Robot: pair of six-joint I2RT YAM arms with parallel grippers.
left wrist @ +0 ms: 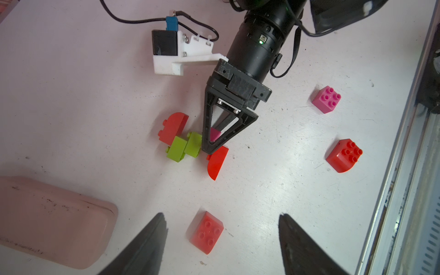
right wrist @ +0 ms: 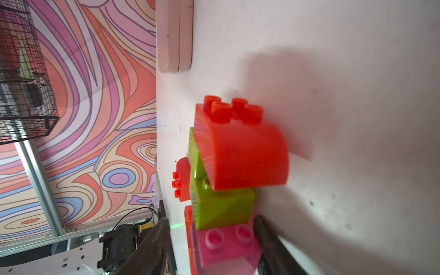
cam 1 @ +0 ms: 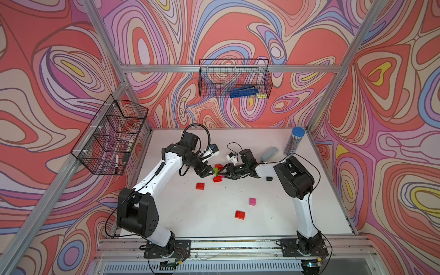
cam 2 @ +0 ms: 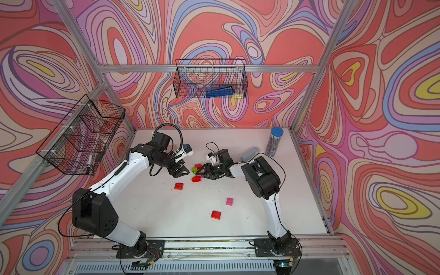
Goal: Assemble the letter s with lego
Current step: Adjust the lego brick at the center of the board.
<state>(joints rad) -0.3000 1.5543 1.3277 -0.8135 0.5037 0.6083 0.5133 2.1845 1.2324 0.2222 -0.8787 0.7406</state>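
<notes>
Lego cluster (left wrist: 181, 147) lies on the bench (cam 1: 190, 221); right hand (cam 1: 221, 174) loosely straddles its pink brick (right wrist: 226, 247), left hand (left wrist: 221, 216) spread wide. Back basket (cam 1: 214, 81) holds a blue stapler (cam 1: 242, 91).

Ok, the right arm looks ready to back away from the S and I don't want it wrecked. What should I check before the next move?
1. Right gripper's grip on the pink brick released: ok, a gap shows beside one finger.
2. Pink brick seated against the lime green bricks: ok.
3. Left gripper open and empty: ok.
4. Left gripper apart from the lime green bricks: ok.
5. Spare red brick free below the left gripper: ok.
</notes>
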